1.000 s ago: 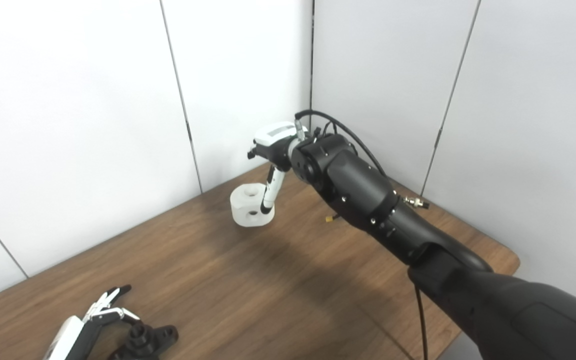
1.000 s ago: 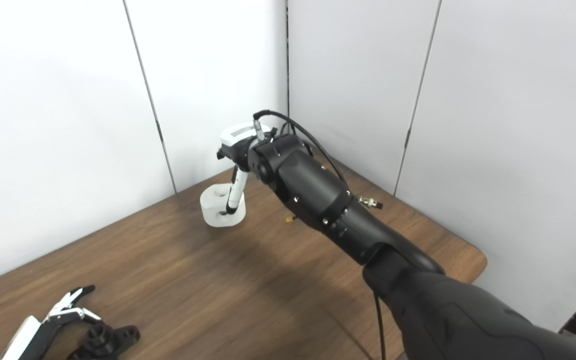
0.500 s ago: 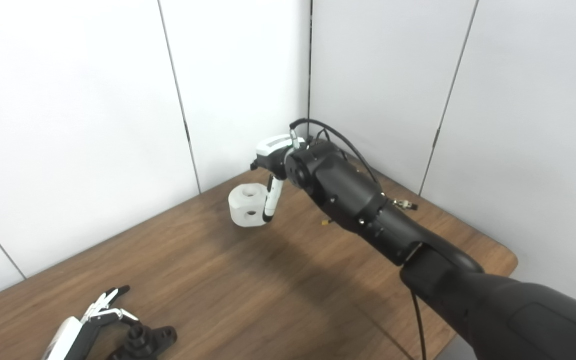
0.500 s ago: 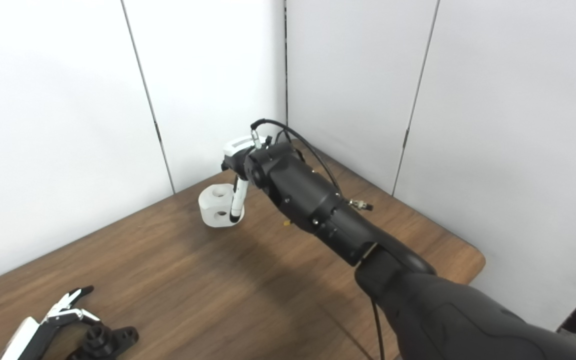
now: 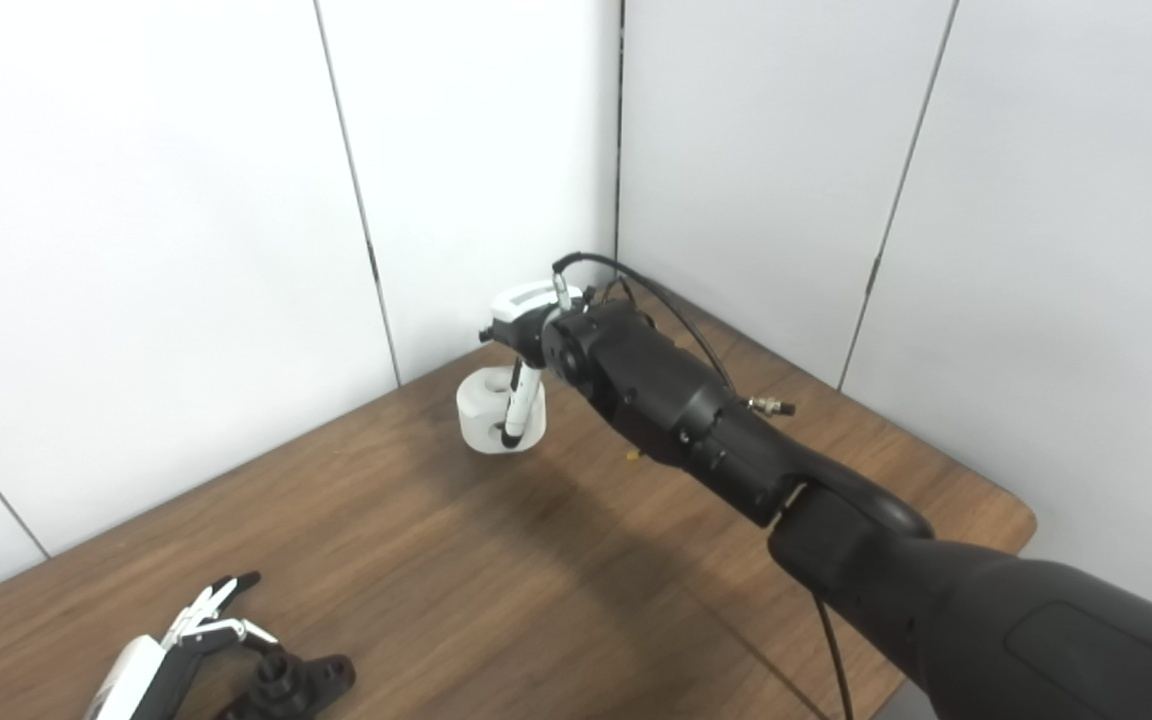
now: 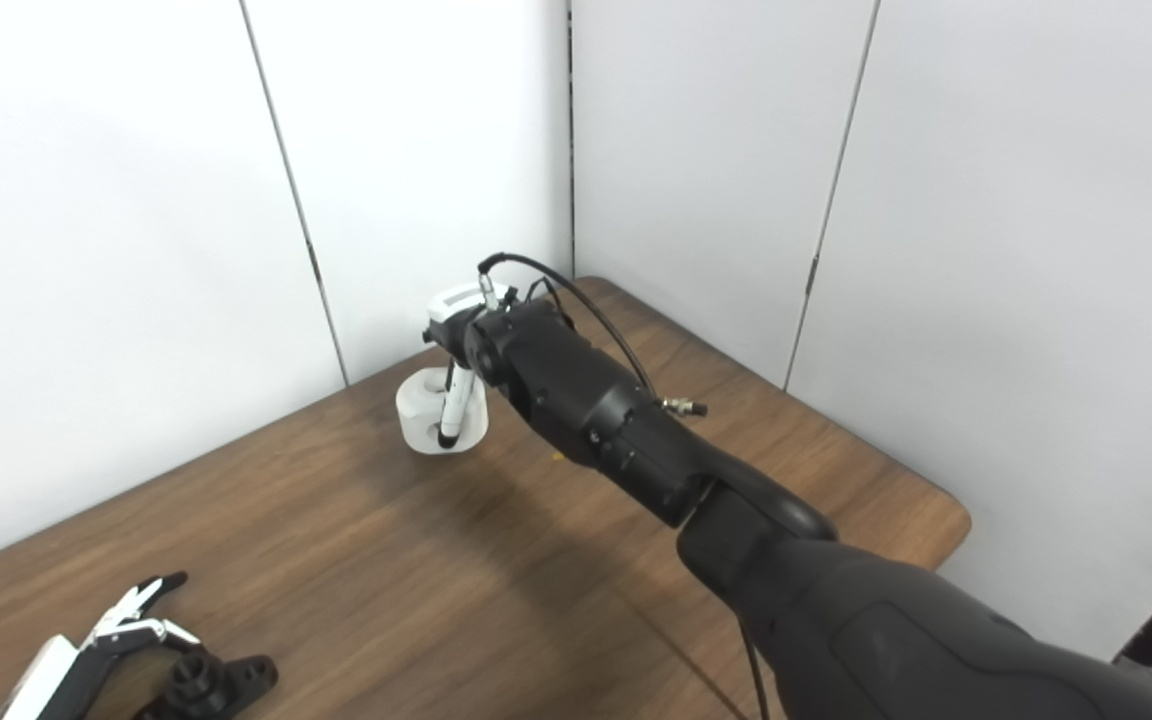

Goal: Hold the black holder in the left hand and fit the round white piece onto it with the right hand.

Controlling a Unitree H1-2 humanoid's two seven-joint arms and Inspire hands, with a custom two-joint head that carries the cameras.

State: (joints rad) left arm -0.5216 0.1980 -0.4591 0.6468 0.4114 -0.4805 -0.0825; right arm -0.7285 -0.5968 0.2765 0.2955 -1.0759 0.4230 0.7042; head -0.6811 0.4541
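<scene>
One hand busy: your right hand [image 5: 521, 345] closing fingers around round white piece [image 5: 488, 412], grip unconfirmed; left hand [image 5: 181, 655] loosely touching black holder [image 5: 298, 680]. Lift next.

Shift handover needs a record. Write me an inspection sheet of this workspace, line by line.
Surface: wooden table, brown, rounded far corner.
Job's things: round white piece stands at the far end near the wall corner; black holder lies at the near left edge.
Clutter: one small yellowish speck on the wood beside the right arm.
Hands: right hand is over the round white piece with a finger down its near side, grip not clear; left hand sits by the black holder, fingers apart, contact unclear.
Cables: black cable loops over the right wrist.
Surroundings: white wall panels behind the table.
</scene>
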